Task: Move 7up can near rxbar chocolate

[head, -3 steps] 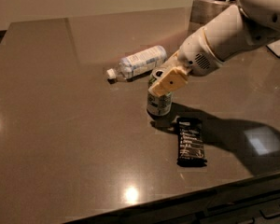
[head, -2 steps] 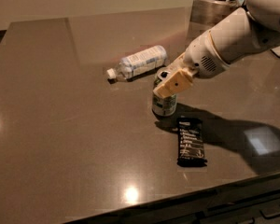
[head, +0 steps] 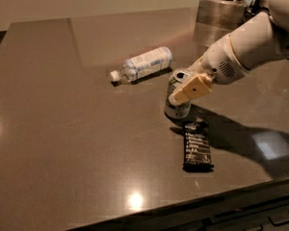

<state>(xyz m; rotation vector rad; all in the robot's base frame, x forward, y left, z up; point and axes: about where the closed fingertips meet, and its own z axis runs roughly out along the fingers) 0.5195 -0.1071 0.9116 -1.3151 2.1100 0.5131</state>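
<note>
My hand [head: 182, 93] looks pinched on the 7up can [head: 176, 110], which leans tilted just beyond the far end of the rxbar chocolate [head: 197, 146]. Any move I make from here is short and follows the bar's long axis, which runs from the can toward the near edge of the tabletop [head: 62, 153]. Only one tan finger [head: 190, 88] shows across the can; the other is hidden behind it, and I can't tell whether the can's base touches the tabletop.
</note>
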